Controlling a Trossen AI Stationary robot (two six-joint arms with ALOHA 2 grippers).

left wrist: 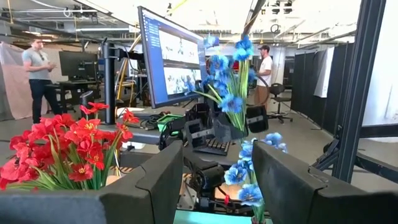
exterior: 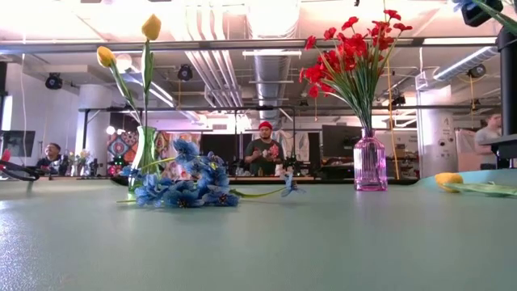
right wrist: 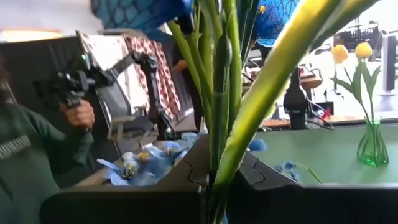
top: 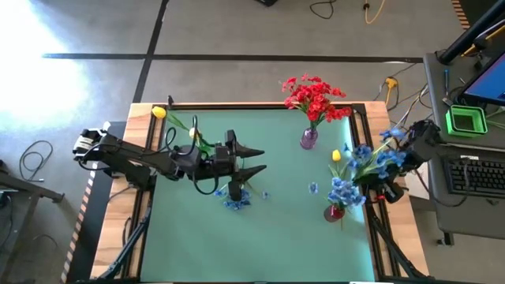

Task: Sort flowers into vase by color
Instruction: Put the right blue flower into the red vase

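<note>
So the right gripper (right wrist: 217, 180) is clamped on a bunch of blue flower stems (right wrist: 214, 81), held up off the mat near the table's right edge, over the small red vase (top: 334, 211). Meanwhile the left gripper (top: 254, 158) hovers mid-table with its fingers apart and nothing between them, right above a loose pile of blue flowers (top: 235, 197). Red flowers (top: 314, 96) stand in the purple vase (top: 308, 139), yellow ones (exterior: 129, 48) in the green vase (exterior: 145, 149).
</note>
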